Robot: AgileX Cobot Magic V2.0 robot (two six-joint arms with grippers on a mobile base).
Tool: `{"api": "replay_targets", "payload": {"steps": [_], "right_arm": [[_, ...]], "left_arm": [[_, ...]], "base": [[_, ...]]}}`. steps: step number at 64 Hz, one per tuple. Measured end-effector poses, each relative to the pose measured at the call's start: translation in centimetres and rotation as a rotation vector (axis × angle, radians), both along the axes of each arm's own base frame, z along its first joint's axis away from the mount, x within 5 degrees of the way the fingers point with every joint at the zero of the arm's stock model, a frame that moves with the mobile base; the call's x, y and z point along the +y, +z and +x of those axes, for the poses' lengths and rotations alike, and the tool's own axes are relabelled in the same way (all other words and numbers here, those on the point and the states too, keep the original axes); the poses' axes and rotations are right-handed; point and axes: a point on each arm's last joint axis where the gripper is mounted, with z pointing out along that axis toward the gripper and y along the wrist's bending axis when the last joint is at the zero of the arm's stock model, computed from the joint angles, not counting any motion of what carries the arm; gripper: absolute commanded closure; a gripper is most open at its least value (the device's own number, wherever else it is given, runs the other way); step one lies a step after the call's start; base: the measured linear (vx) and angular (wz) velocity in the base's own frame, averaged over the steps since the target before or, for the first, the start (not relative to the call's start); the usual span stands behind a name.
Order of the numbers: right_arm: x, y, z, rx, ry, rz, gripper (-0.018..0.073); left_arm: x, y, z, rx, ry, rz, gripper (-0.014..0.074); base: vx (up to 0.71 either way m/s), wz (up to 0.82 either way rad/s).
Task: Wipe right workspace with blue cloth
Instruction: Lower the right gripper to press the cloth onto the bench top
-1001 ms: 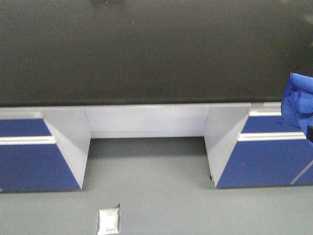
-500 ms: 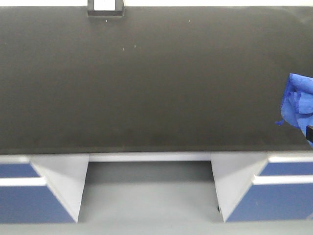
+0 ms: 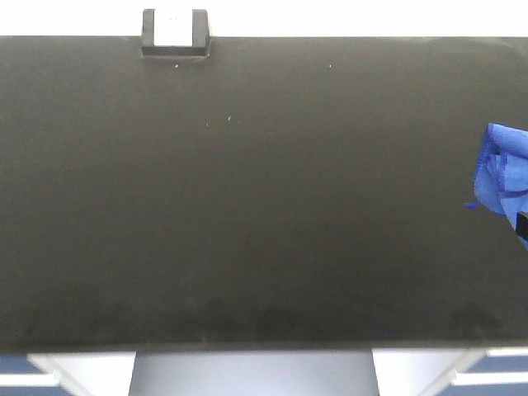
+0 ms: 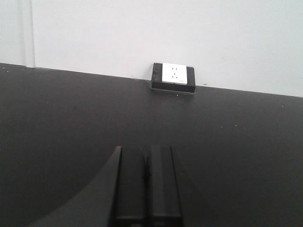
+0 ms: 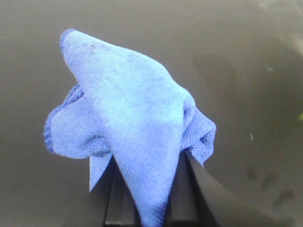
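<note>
The right gripper (image 5: 150, 191) is pinching the cloth (image 5: 128, 118) by a bunched fold; the rest of the cloth stands loose and crumpled beyond the jaws. The left gripper (image 4: 147, 184) has its fingers pressed together on nothing and is aimed toward the box (image 4: 173, 76).

Cloth position: well to the right of the box and nearer the front edge, at the right margin of the front view; contact with the worktop (image 3: 264, 214) cannot be confirmed, though the wrist view suggests the cloth is held clear of it.

Step in hand, as judged: holding the cloth up before wiping; the wiping itself appears not yet begun.

Recommendations:
- lower until the fabric flattens on the surface, so that cloth and not fingertips bears on it;
- keep the pinch firm, since drag could pull the narrow fold out;
- sweep in overlapping passes from the right side toward the box, taking in the specks (image 3: 229, 121) just below and right of it;
- stop short of the box;
- keep the left arm out of the path.

Count: grippers, two; cloth, one; worktop, one; box, one, at the back edge; specks, a few, too small to count exactly.
</note>
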Motion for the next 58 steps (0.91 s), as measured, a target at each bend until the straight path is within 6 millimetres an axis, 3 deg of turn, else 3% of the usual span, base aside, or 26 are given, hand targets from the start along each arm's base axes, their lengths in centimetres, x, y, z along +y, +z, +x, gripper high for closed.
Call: {"api": "replay_targets", "payload": {"steps": [58], "right_arm": [[-0.01, -0.34, 0.17, 0.03, -0.004, -0.001, 0.0567]], "left_arm": [[0.01, -0.01, 0.0, 0.001, 0.001, 0.0, 0.0602]], "base": [[0.05, 0.0]]}}
